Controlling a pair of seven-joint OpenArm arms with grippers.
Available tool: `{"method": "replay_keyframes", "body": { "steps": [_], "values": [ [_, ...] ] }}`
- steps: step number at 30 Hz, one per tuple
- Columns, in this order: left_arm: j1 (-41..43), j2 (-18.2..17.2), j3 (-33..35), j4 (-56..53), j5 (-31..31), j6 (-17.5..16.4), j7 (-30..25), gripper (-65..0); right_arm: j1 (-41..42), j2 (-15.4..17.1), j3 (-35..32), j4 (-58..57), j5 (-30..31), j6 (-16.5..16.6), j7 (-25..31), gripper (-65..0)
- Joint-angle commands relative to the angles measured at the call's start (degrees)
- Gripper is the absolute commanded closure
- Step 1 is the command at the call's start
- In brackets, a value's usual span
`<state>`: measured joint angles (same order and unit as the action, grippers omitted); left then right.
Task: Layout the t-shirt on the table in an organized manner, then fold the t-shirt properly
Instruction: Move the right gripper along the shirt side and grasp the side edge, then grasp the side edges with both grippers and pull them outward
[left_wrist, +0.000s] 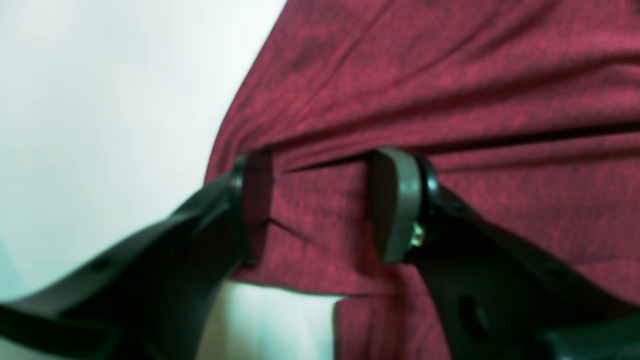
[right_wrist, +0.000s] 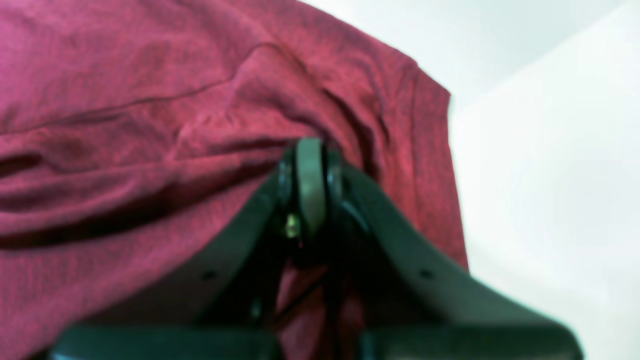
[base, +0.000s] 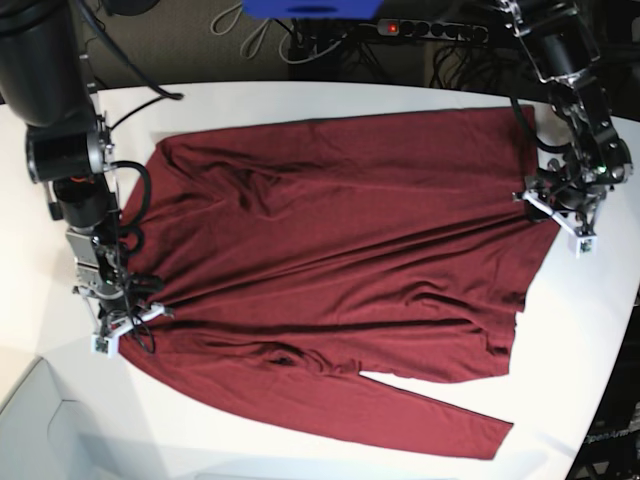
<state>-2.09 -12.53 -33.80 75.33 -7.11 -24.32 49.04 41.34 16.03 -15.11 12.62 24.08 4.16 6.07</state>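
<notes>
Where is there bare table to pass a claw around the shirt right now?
Bare table runs along the far edge beyond the t-shirt, and near the front edge below the sleeve. Crowded at both shirt ends: right claw pinches fabric, left claw stands open over it.

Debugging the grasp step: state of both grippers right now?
Left gripper: open, jaws apart over the shirt, not pinching it.
Right gripper: shut on the shirt's edge.

Maroon long-sleeve t-shirt (base: 330, 260) spread flat but wrinkly across white worktop (base: 300, 100), one sleeve lying diag. near front edge.
</notes>
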Motion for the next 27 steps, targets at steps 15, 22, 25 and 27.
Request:
{"method": "replay_keyframes", "body": {
  "steps": [15,22,25,27],
  "values": [
    [-6.1,-0.5,0.0,18.3,0.5,-0.1,1.0,-31.6,-0.9,0.5,0.1,7.7,0.3,-0.5,-1.8,0.0],
    [-23.8,1.5,6.2,-0.6,1.1,0.4,0.5,-31.6,-11.1,3.0,0.1,24.8,0.3,-0.7,-1.8,0.0],
    [-31.5,1.5,10.4,-13.7,1.1,0.4,-2.9,-31.3,-15.9,5.1,0.2,33.4,0.3,-0.8,-3.5,0.0],
    [-36.3,1.5,14.2,-24.2,1.1,0.5,-8.4,-31.3,-18.4,5.6,0.4,38.6,0.3,-0.9,-6.0,0.0]
  ]
}}
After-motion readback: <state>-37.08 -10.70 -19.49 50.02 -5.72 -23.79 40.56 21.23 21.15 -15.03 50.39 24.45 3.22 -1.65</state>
